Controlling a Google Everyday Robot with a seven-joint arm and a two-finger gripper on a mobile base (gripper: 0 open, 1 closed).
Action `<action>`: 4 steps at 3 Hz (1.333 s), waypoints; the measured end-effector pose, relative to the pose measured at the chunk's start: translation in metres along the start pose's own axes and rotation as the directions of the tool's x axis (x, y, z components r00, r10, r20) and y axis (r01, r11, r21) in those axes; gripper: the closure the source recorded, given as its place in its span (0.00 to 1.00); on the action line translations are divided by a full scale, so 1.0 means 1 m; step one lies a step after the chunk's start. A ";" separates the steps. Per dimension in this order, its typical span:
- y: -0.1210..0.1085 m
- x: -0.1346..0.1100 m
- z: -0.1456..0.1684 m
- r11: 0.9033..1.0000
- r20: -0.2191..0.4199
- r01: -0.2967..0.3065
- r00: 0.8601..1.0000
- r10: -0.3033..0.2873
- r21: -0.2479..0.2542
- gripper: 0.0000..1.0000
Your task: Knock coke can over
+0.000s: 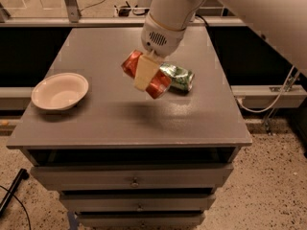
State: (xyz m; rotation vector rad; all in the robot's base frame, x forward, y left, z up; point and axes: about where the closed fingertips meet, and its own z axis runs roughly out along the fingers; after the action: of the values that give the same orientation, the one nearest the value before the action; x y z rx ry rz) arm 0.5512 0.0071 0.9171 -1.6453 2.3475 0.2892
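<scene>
The red coke can (pixel 158 83) is held tilted on its side in the air above the middle of the grey table (pixel 110 123). My gripper (pixel 145 74) is shut on it, with one cream-coloured finger (pixel 145 71) lying across the can's middle. The white arm comes down from the top of the view. The far finger is hidden behind the can. A shadow lies on the tabletop under the can.
A green and silver dented can (pixel 179 76) lies on its side just right of and behind the held can. A white bowl (pixel 60 91) sits at the table's left edge. Drawers are below the front edge. A rail and cables run behind the table.
</scene>
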 end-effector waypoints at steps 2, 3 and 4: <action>0.008 0.007 0.027 0.995 -0.069 0.089 0.993 -0.092 -0.043 1.00; 0.007 0.003 0.029 0.992 -0.076 0.114 0.990 -0.118 -0.052 1.00; 0.007 0.001 0.044 0.988 -0.169 0.147 0.974 -0.153 -0.048 1.00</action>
State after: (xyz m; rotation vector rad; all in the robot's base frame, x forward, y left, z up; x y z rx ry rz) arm 0.5485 0.0219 0.8749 -1.9232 2.3329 0.1646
